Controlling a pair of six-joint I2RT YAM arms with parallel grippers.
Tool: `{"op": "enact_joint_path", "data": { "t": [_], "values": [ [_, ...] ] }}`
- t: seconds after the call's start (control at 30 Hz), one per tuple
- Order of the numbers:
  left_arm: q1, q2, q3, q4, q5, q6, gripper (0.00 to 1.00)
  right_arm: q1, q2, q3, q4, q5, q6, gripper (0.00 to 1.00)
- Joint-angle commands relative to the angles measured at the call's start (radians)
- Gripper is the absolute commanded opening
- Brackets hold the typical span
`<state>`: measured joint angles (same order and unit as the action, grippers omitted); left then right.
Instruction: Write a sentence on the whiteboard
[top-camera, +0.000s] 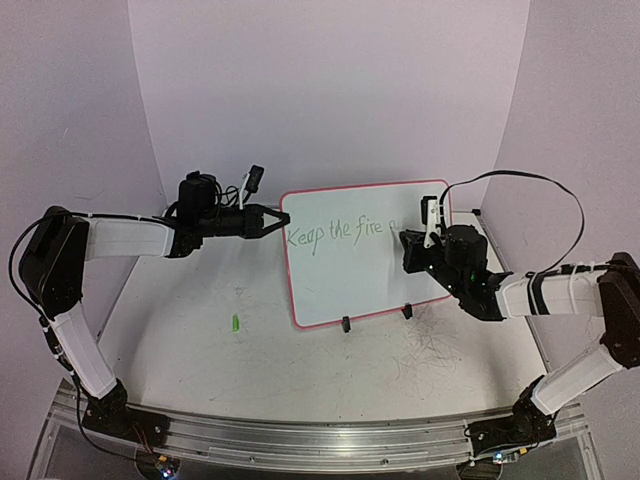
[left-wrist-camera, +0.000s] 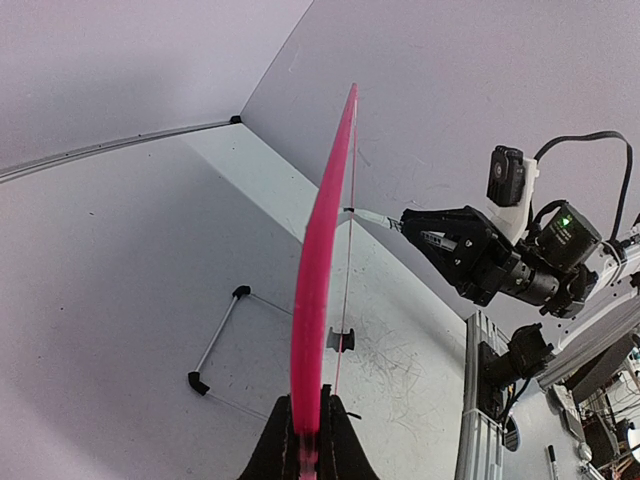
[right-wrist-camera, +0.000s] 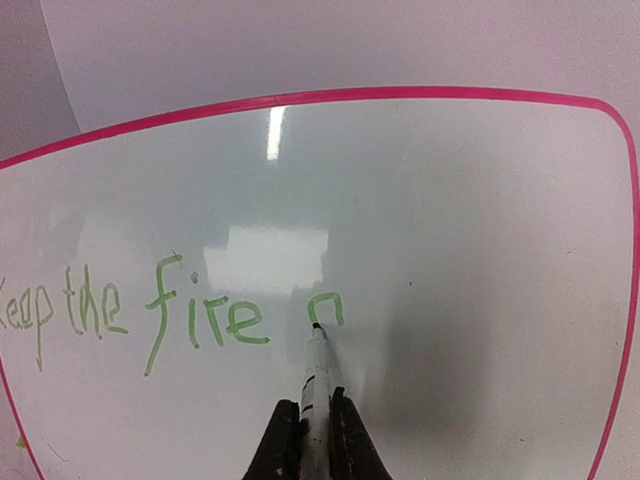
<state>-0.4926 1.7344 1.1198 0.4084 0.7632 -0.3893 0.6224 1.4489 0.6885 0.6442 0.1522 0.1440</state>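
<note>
The whiteboard (top-camera: 345, 275), white with a red-pink rim, stands tilted on two black clip feet. The sentence (top-camera: 335, 235) in green reads "Keep the fire" plus the arch of a new letter (right-wrist-camera: 327, 305). My left gripper (top-camera: 272, 221) is shut on the board's left edge; the left wrist view shows the rim (left-wrist-camera: 322, 270) edge-on between the jaws. My right gripper (top-camera: 425, 238) is shut on a white marker (right-wrist-camera: 317, 375), its tip touching the board at the new letter's left stroke. The right arm hides the end of the text in the top view.
A small green marker cap (top-camera: 236, 323) lies on the table left of the board. A thin wire stand with black ends (left-wrist-camera: 215, 345) lies behind the board. Scribble marks (top-camera: 425, 350) cover the table at front right. The enclosure walls stand close behind.
</note>
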Motion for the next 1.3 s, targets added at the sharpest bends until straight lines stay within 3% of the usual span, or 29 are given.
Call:
{"op": "enact_joint_path", "data": {
  "t": [0.0,1.27],
  "values": [
    [-0.02,-0.035,0.036,-0.009,-0.005,0.05,0.0,-0.004,-0.022,-0.013,-0.026,0.023,0.009,0.0],
    [-0.02,-0.024,0.041,-0.014,-0.005,0.056,0.0,-0.004,0.034,0.033,0.031,0.06,0.01,0.0]
  ]
}}
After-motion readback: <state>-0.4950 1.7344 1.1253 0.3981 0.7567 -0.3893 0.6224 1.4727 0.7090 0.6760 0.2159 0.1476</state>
